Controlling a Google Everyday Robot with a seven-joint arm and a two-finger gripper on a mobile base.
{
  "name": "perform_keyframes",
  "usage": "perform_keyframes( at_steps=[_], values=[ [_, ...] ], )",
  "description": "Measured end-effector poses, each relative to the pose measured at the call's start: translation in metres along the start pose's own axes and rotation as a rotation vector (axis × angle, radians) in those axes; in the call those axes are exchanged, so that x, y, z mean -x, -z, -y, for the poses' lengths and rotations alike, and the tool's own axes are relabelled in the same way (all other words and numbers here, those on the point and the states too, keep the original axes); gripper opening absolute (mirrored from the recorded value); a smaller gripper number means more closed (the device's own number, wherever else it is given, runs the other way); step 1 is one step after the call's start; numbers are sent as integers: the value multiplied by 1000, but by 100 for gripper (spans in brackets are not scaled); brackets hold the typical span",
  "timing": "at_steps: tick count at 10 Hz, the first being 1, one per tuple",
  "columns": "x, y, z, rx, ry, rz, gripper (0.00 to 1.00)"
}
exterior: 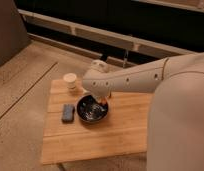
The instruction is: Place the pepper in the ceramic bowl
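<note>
The ceramic bowl [85, 115], round, dark and glossy, stands on the wooden table [95, 142] left of centre. My white arm reaches in from the right and ends above the bowl's far right rim. My gripper [102, 99] points down there, mostly hidden under the wrist. It is shut on the pepper [103, 102], of which a small orange-red bit shows just over the rim.
A cream-white cup [70, 80] stands at the table's back left corner. A blue-grey sponge [68, 112] lies left of the bowl. My bulky arm covers the table's right side. Speckled floor surrounds the table, with a dark wall and ledge behind.
</note>
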Motion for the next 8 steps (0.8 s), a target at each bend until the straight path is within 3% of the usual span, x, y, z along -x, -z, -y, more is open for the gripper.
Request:
perform_keyframes(
  at_steps=[1, 2, 3, 5, 8],
  values=[
    [0, -3, -5, -4, 23, -7, 0],
    [4, -3, -25, 16, 69, -2, 0],
    [12, -5, -59, 61, 134, 6, 0],
    [14, -17, -87, 110, 185, -24, 0],
    [10, -38, -88, 126, 179, -94, 0]
  ],
)
